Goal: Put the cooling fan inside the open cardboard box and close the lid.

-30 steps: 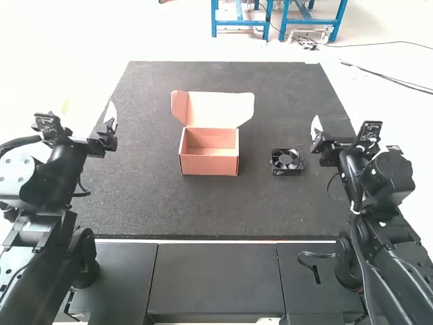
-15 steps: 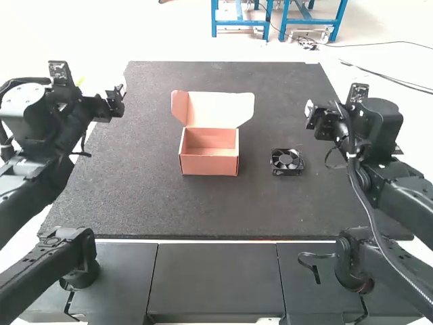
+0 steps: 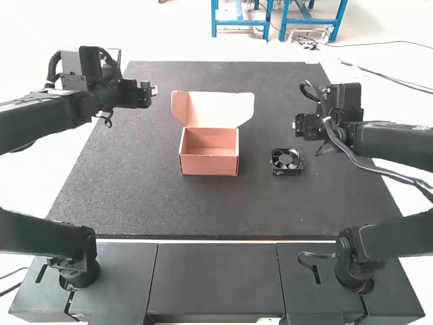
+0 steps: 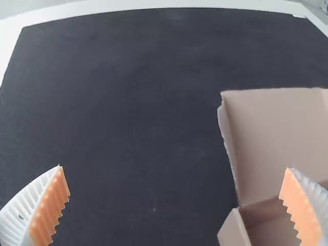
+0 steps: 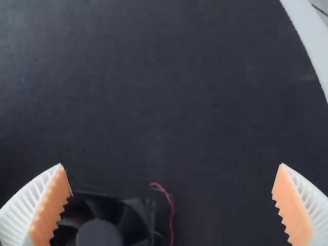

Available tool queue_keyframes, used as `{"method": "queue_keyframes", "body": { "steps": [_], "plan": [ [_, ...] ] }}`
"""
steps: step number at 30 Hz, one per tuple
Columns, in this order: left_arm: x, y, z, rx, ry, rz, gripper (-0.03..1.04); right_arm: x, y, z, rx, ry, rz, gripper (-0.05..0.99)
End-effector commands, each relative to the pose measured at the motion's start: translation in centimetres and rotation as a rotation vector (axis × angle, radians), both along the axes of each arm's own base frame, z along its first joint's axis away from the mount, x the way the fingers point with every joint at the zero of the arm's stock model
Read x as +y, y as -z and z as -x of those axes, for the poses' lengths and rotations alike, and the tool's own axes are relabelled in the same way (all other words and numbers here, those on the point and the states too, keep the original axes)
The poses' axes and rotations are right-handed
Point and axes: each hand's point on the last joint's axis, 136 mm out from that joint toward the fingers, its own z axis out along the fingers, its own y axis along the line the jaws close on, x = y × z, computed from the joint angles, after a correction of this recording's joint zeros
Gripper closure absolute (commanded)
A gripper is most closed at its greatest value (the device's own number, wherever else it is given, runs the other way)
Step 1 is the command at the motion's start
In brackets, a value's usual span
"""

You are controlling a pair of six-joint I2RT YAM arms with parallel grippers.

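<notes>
My right gripper (image 3: 300,126), right of the middle in the high view, is spread wide. The cooling fan (image 3: 287,161) lies flat on the mat (image 3: 135,189) just below it, untouched. The cardboard box (image 3: 209,150) stands open left of the fan.

A black, coarse mat (image 3: 135,176) lies flat and carries two things. Near its middle stands an open cardboard box (image 3: 209,152), its lid (image 3: 213,108) tipped back toward the far edge. To the box's right, apart from it, sits a small black cooling fan (image 3: 287,161).
</notes>
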Motion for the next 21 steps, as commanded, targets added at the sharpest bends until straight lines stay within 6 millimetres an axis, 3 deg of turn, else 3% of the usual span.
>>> {"method": "queue_keyframes", "body": {
  "steps": [1,7,13,17,21],
  "plan": [
    [-1.0,-2.4,-0.4,-0.06,0.063,-0.016,0.04,-0.9,1.7,-0.9,0.067,0.026,0.039,0.02],
    [-1.7,-2.5,-0.5,-0.079,0.08,-0.01,0.04,-1.4,4.5,-0.4,0.123,0.018,0.055,0.02],
    [-5.1,-2.3,0.4,-0.065,0.16,-0.007,0.04,-3.3,6.9,0.7,0.152,0.034,0.094,0.03],
    [-4.3,-2.0,0.2,-0.053,0.139,-0.006,0.04,-3.8,9.1,1.8,0.212,0.029,0.094,0.03],
    [-4.1,-2.1,0.2,-0.056,0.133,-0.007,0.04,-3.2,9.7,2.2,0.223,0.006,0.086,0.03]
  ]
}}
